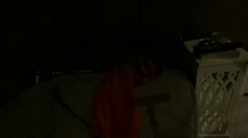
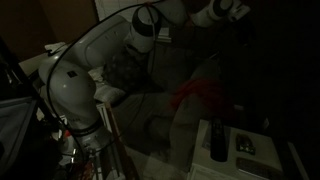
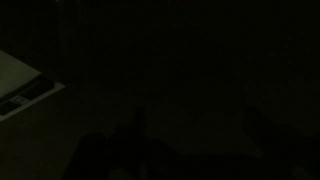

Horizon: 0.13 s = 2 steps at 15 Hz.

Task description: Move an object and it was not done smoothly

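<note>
The scene is very dark. The red-orange cloth [image 1: 120, 108] lies in long limp folds over a dim sofa-like surface, left of the white side table; it also shows in an exterior view [image 2: 198, 96]. The white arm [image 2: 100, 60] arches up from its base to the top of the frame. The gripper [image 2: 232, 12] is high above the cloth, at the top edge. Its fingers are too dark to read. The wrist view is almost black and shows no cloth.
A white lattice-sided side table [image 1: 219, 94] stands right of the cloth, with dark remote-like items on its top [image 2: 235, 148]. A pale corner of it shows in the wrist view [image 3: 20, 85]. A dim sofa [image 1: 49, 107] fills the left. Clutter sits by the arm's base [image 2: 30, 110].
</note>
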{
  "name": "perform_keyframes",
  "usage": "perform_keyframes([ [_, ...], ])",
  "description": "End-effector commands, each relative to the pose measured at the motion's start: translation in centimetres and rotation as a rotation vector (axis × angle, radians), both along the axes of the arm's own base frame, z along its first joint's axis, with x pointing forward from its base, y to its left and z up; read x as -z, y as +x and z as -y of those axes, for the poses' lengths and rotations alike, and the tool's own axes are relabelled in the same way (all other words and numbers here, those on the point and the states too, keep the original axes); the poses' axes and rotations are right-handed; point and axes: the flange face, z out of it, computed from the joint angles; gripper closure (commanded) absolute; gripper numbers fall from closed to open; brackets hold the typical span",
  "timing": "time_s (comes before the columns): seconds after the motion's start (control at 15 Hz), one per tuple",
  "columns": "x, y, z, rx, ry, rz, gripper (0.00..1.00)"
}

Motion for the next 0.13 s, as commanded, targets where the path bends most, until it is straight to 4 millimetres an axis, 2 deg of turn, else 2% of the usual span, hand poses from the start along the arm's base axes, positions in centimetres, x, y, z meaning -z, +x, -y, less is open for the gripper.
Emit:
perform_keyframes([
  [0.0,0.06,0.03,-0.02,0.001,0.000,0.002,0.00],
  [0.07,0.11,0.04,-0.03,0.001,0.000,0.003,0.00],
])
